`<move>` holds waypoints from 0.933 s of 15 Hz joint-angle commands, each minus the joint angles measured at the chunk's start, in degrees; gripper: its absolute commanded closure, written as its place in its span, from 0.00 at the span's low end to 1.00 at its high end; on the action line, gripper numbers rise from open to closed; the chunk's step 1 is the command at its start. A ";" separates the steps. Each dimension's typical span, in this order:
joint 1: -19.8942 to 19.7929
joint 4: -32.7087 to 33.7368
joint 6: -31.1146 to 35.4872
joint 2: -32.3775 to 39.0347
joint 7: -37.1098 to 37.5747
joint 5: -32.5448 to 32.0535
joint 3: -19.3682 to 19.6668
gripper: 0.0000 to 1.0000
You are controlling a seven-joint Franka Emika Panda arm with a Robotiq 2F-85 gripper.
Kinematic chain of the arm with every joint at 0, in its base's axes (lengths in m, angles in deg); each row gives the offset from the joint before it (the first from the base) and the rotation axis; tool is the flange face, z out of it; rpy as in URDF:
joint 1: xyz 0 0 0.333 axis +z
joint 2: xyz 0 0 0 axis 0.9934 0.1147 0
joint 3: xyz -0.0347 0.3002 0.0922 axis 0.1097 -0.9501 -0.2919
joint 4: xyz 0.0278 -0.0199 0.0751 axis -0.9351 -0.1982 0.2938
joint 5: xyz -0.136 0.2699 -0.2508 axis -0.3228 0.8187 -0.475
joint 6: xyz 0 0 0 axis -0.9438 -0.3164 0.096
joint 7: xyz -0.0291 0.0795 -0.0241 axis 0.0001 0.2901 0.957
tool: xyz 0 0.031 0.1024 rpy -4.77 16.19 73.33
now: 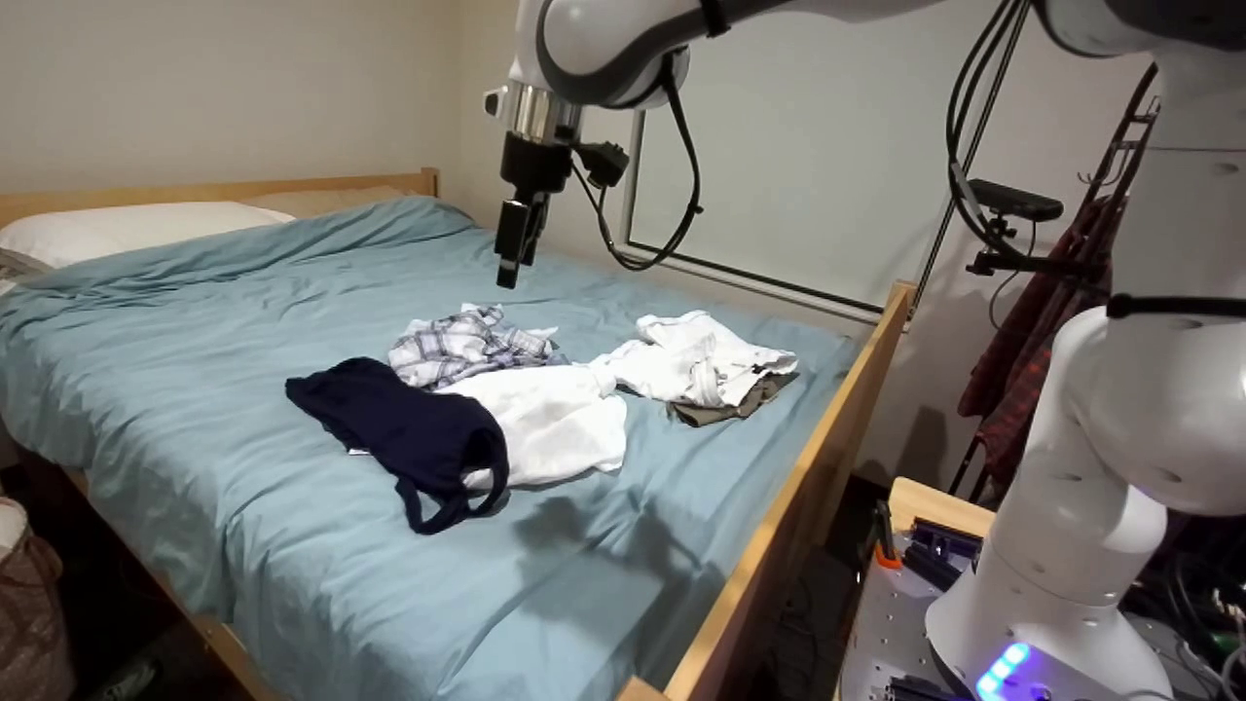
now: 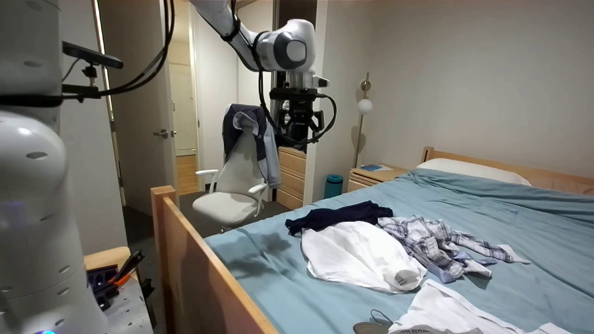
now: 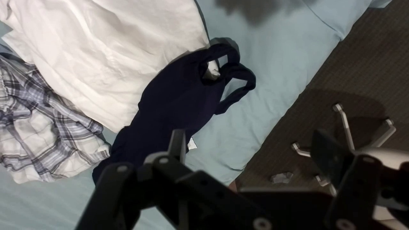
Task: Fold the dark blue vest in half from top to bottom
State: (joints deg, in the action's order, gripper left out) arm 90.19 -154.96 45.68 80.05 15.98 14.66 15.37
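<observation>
My own hardware blocks me: in the wrist view the linkage of the gripper covers part of the hem end of the dark blue vest, and one finger blurs against the dim carpet. The jaws stand wide apart, hanging above the blue duvet. In an exterior view I get the vest only as a low strip behind a white garment, its straps hard to make out, and a second white garment runs off the bottom edge. How far the first white garment reaches under the vest I cannot tell.

The vest lies on the duvet, over that garment's edge and just beside a plaid shirt. Its navy is so near black that creases hardly read. It is spread out at a slant, straps looping toward the footboard, white cloth showing through the opening at their base. A white tag pokes out along one side, too small to read.
</observation>
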 commanded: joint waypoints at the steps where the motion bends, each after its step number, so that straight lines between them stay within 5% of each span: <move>1: -1.17 0.30 -0.86 0.04 0.58 2.15 -1.44 0.00; 14: -1.19 3.19 -15.74 0.40 8.63 7.55 -1.86 0.00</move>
State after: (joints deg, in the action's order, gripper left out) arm 90.07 -153.54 33.32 80.15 25.03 20.32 14.37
